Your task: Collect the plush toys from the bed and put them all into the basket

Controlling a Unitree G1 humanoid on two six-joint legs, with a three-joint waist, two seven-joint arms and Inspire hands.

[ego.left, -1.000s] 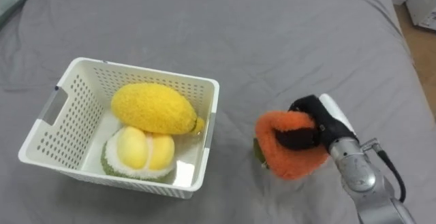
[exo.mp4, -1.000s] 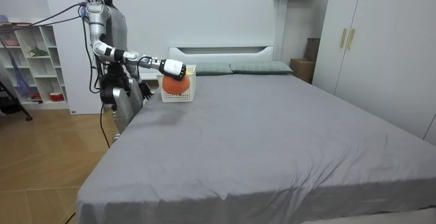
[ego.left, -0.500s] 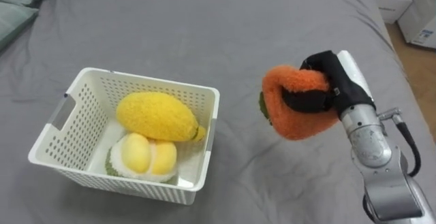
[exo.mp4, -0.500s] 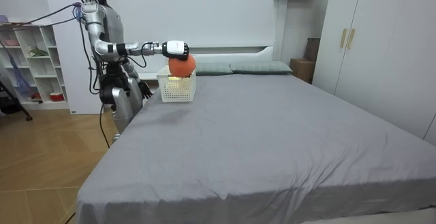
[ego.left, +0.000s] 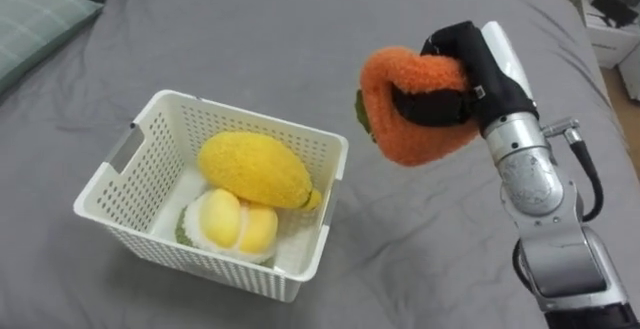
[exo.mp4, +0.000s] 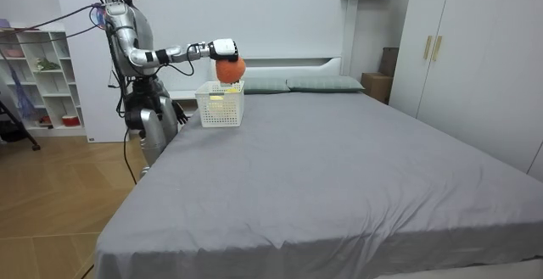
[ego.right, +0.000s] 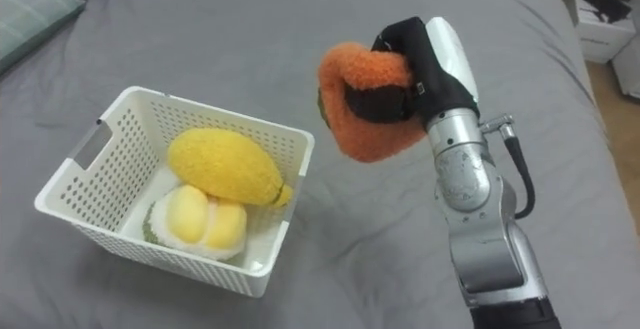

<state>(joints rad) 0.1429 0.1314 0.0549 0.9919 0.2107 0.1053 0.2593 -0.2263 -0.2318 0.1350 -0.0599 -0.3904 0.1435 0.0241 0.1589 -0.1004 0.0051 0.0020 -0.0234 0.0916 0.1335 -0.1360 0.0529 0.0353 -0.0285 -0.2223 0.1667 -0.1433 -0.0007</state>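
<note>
A white slotted basket [ego.left: 180, 259] sits on the grey bed [ego.left: 250, 39] and holds two plush toys. A yellow plush fruit [ego.left: 255, 169] lies across the middle, resting partly on a green-shelled plush with yellow segments [ego.left: 235, 224] against the near wall. The orange plush toy [ego.left: 415, 109] is off the bed, clasped in the right robot hand [ego.left: 478, 59], whose dark fingers wrap round its top and side. Toy and hand are raised in the air, just right of the basket's far right corner and higher than its rim. The left robot hand [exo.mp4: 180, 111] hangs low by the bed's edge.
</note>
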